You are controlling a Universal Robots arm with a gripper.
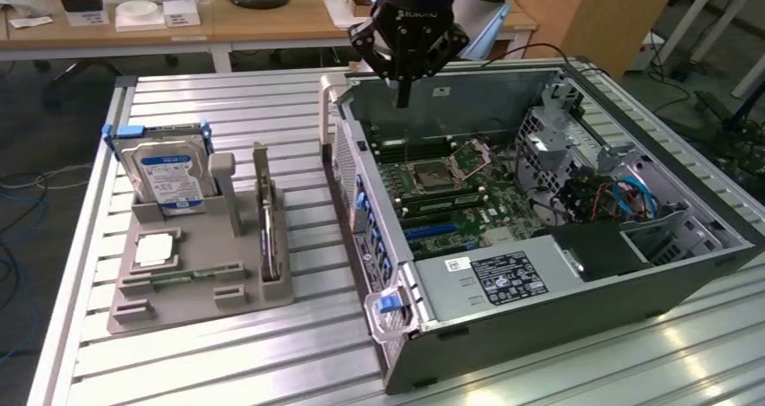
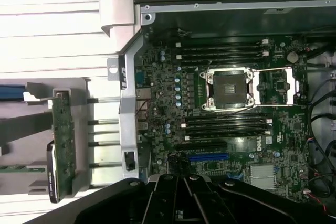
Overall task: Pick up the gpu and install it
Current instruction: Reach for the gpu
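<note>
The gpu [image 1: 270, 236] stands on edge in a slot of the grey holder [image 1: 197, 254]. In the exterior view it is at 9 o'clock from the open computer case [image 1: 574, 321], and nothing touches it. The gripper [image 1: 403, 97] hangs over the case's 11 o'clock corner with its fingers closed on nothing.

Risk: approaching with closed fingers would strike the card's top edge and could tip it.

The card's lower edge and connector are hidden in the slot.

Your exterior view looks obliquely down over the tabletop [image 1: 215, 370]; your wrist view faces straight down, nearer, onto the shared motherboard [image 2: 226, 116].
</note>
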